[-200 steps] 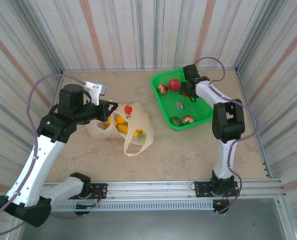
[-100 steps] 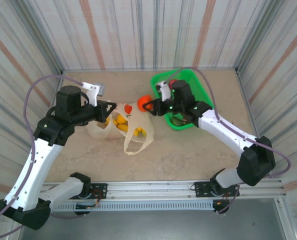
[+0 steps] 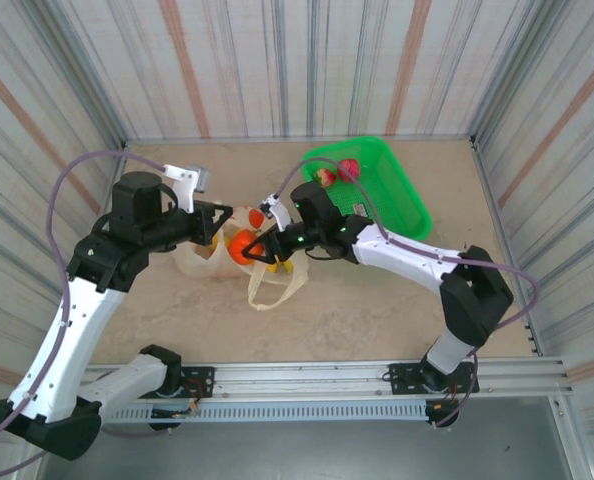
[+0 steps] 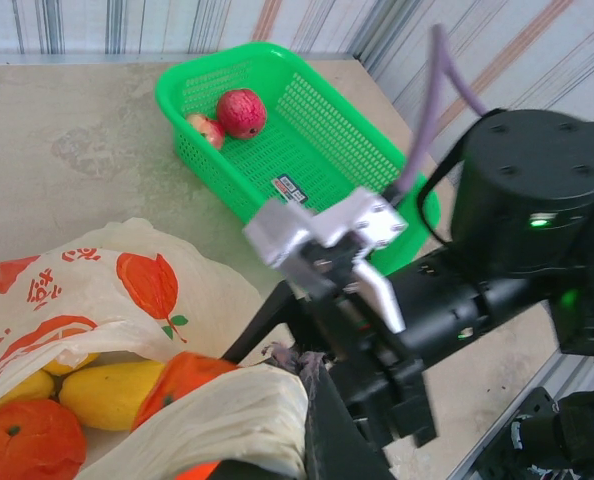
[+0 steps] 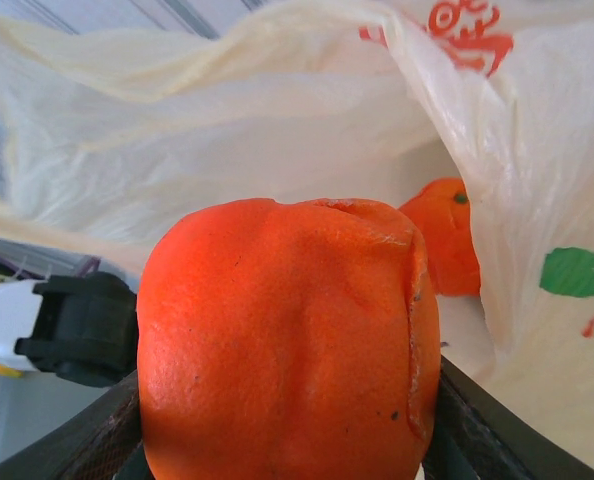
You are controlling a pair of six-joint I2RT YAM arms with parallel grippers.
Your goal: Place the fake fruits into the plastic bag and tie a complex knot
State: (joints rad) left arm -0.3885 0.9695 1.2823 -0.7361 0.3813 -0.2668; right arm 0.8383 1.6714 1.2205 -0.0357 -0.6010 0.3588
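Hovering over the open mouth of the plastic bag [image 3: 277, 283], the right claw [image 3: 249, 247] is seen clamped on an orange fruit [image 5: 287, 340]. The bag's rim is pinched and held up by the left claw [image 3: 220, 216]. Yellow fruits [image 4: 107, 385] are seen inside; two red ones [image 4: 239, 110] lie in the green basket [image 3: 402, 200] on the desk [image 3: 377, 300].

The bag [image 5: 257, 130] was thin, translucent cream plastic film, crinkled and softly shiny, with red print. The orange fruit [image 5: 287, 340] had a finely dimpled, semi-matt skin with a crease down one side; the yellow fruit [image 4: 112, 385] looked smooth and glossy. The basket [image 4: 322, 125] was bright green moulded plastic mesh. The table [image 4: 77, 150] had a matt, mottled, stone-like top. Arm shells [image 3: 407, 258] were smooth white plastic, the rail [image 3: 327, 375] ribbed bare metal.
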